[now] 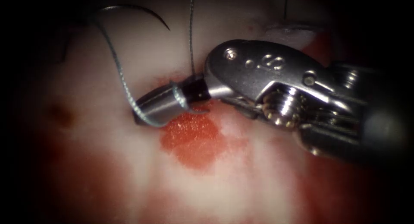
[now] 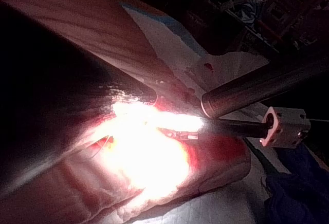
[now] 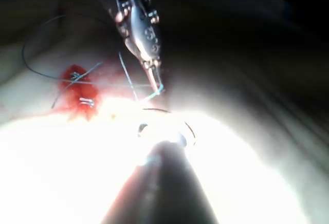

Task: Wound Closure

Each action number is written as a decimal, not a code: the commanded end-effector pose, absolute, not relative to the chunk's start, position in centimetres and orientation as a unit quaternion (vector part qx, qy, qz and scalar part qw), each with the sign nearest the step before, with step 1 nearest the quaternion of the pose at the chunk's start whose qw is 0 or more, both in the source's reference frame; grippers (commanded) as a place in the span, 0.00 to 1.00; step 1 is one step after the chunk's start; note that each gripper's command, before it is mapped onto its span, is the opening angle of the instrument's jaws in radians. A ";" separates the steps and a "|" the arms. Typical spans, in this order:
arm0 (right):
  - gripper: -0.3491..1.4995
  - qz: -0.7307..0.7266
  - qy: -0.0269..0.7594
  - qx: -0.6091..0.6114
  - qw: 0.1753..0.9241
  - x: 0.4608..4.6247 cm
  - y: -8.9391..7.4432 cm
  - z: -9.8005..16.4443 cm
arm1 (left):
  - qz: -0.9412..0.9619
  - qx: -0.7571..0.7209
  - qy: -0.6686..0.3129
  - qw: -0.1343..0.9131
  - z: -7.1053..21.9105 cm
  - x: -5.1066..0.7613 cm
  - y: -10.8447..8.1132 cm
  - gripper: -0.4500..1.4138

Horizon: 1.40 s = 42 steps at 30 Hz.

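- From the endoscope's vantage the right gripper [image 1: 157, 107] comes in from the right and lies low over the tissue [image 1: 241, 172], its tip pointing left across a patch of red fluid [image 1: 192, 142].
- Its jaws look pressed together, and the thread [image 1: 123, 83] is looped around them near the tip; I can't make out whether any strand is actually pinched between them, so I'd call the hold uncertain.
- The needle [image 1: 142, 10] lies free at the upper left, well apart from the gripper, resting on the tissue's surface with its point out in the open, not buried. Neither tool has hold of it.
- A second strand [image 1: 191, 34] runs straight up from just beside the gripper's wrist.
- In the right wrist view the left tool [image 3: 154, 77] hangs over the tissue with pale thread [image 3: 128, 75] trailing from its tip toward the red fluid [image 3: 77, 93].
- In the left wrist view the glare hides the working tips; a shaft [image 2: 257, 88] crosses above the tissue [image 2: 221, 167], and I can't tell how the left tool's jaws stand.
- Handling, as I'd judge it: the thread is fine, limp and probably slick with fluid, so it would slide off smooth metal unless pinched. The needle is stiff and springy; the body of its curve, away from the point, looks the sensible place to take it. The tissue is soft and would tear if dragged.
- No containers anywhere here.
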State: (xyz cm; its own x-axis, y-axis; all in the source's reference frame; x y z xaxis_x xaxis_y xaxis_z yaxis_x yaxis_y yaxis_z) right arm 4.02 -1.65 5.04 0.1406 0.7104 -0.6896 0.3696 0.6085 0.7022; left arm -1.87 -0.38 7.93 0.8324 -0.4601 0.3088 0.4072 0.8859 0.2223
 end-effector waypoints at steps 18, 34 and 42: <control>0.00 0.246 0.658 0.484 0.522 4.09 -1.7 5.1 | -0.214 0.128 -0.186 0.950 8.0 -2.10 -0.5 0.00; 0.00 0.334 0.701 0.303 0.552 4.14 -1.3 4.7 | -0.169 0.203 -0.142 0.954 8.0 -2.52 -1.1 0.00; 0.00 0.219 0.532 0.128 0.808 4.31 -1.4 4.9 | -0.133 0.203 -0.154 0.958 7.6 -2.61 -1.1 0.00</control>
